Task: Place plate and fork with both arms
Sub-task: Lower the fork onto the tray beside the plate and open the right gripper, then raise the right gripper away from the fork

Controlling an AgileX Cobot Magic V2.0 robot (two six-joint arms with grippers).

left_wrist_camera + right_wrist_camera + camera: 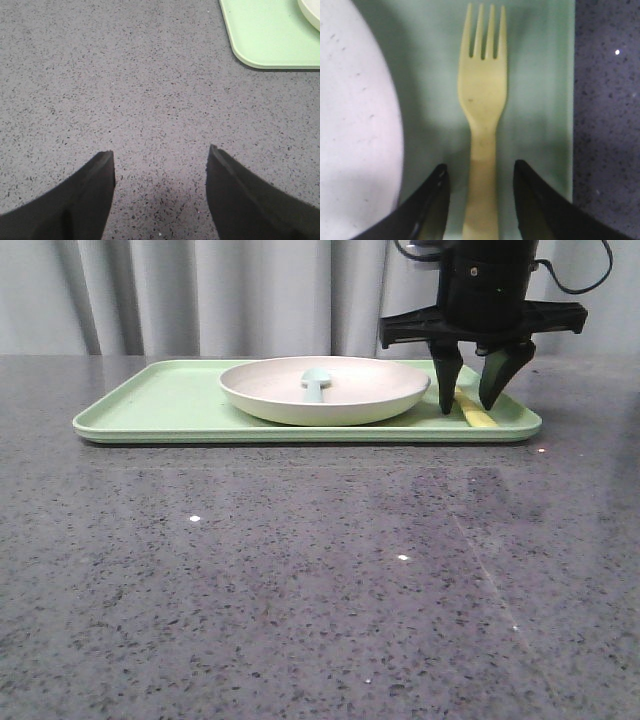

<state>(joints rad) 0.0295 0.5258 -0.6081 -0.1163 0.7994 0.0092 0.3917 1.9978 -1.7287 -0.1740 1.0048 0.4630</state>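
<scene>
The round cream plate point(325, 390) sits on the light-green tray point(150, 405), and a pale blue-green spoon point(316, 383) lies in it. On the tray's right end, beside the plate point(355, 130), lies the yellow fork point(474, 412). My right gripper point(476, 398) hangs open just over the fork point(482, 100), one finger on each side of the handle without touching it. In the left wrist view my left gripper point(160, 155) is open over bare table, with nothing between its fingers; it does not show in the front view.
The speckled grey table point(320, 580) stretches in front of the tray. A corner of the tray point(270, 35) shows beyond the left gripper. Grey curtains hang behind the table.
</scene>
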